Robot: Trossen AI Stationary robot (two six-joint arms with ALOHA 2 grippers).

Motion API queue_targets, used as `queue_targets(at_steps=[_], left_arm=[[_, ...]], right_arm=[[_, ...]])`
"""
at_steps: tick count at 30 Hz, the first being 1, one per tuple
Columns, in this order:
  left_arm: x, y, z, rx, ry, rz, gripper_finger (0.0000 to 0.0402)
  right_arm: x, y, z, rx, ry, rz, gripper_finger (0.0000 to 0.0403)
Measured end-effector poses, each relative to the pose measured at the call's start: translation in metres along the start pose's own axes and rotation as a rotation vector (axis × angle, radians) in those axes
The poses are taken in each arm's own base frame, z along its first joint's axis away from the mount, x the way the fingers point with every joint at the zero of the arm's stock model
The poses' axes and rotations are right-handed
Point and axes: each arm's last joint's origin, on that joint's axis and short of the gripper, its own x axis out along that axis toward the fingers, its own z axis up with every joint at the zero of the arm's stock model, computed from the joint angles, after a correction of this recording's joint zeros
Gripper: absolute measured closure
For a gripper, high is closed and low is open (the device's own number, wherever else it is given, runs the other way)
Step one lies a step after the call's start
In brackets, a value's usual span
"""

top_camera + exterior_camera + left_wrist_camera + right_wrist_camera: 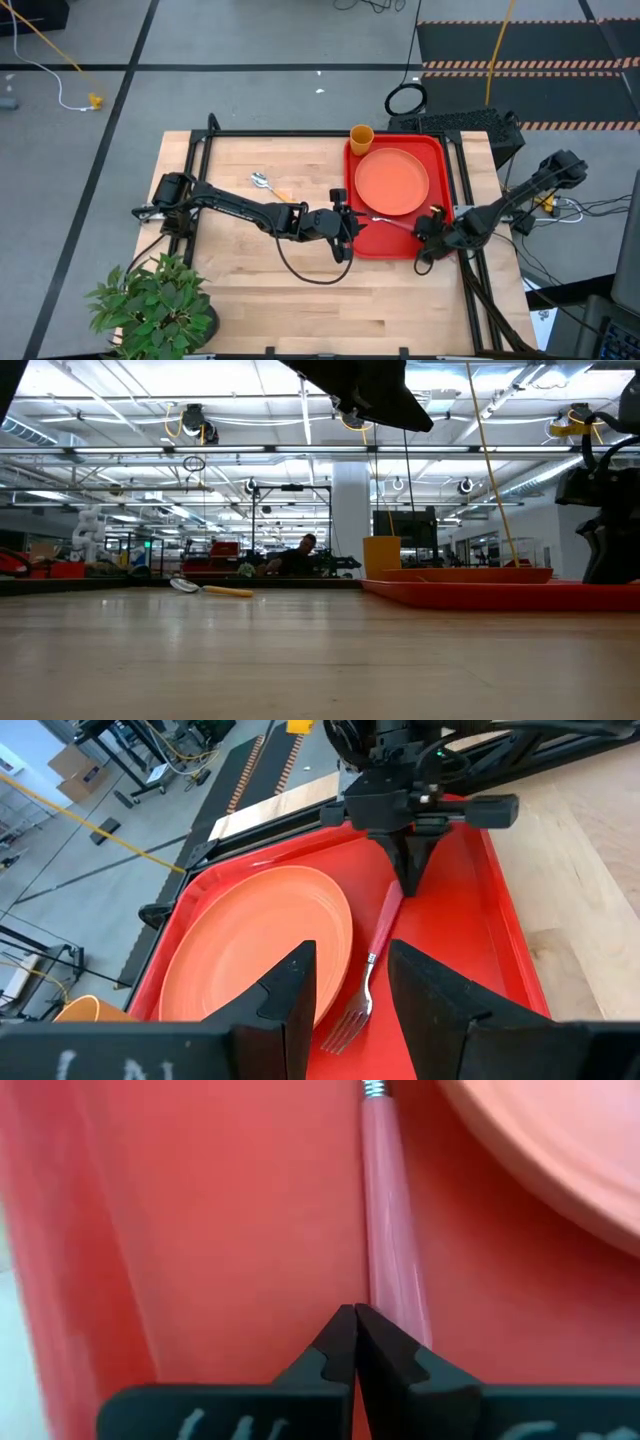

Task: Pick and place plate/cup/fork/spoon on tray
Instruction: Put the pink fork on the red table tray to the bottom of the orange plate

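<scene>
The red tray (437,150) lies at the table's right. On it are the salmon-orange plate (390,180) and, at its far left corner, the orange cup (361,137). The fork (385,220) lies flat on the tray's near part, beside the plate. The spoon (266,183) lies on the bare wood to the left. My left gripper (347,226) is open and empty over the tray's near left edge, with the fork's tines (345,1025) ahead of its fingers. My right gripper (425,228) is shut at the fork's handle end. My right gripper's shut fingertips (340,1330) stand beside the fork's pinkish-red handle (392,1270), near its free end. The handle runs past the outer side of one finger, not between the two. The fingers slant down from the table's right. Whether they touch the handle, I cannot tell.
A potted plant (155,305) stands at the table's near left corner. A black frame (300,133) runs along the table's far edge. Bare wood (330,300) lies at the near middle. A person shows far off in the room (300,555).
</scene>
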Motion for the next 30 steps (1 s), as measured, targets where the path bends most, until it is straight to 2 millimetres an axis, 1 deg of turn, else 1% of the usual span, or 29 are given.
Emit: queue_targets(at_steps=[8, 13, 26, 30], left_arm=[[0.0, 0.0, 0.0, -0.003, 0.0, 0.0, 0.0272], [0.0, 0.0, 0.0, -0.006, 0.0, 0.0, 0.0272], [0.0, 0.0, -0.003, 0.005, 0.031, -0.008, 0.0272], [0.001, 0.001, -0.007, 0.018, 0.066, -0.013, 0.0272]], right_arm=[[0.002, -0.006, 0.0, 0.024, 0.016, -0.051, 0.0403], [0.002, -0.01, 0.0, 0.041, 0.0, -0.114, 0.0403], [0.003, -0.012, 0.002, 0.063, 0.002, -0.126, 0.0403], [-0.001, -0.009, 0.007, 0.044, -0.004, -0.112, 0.0403]])
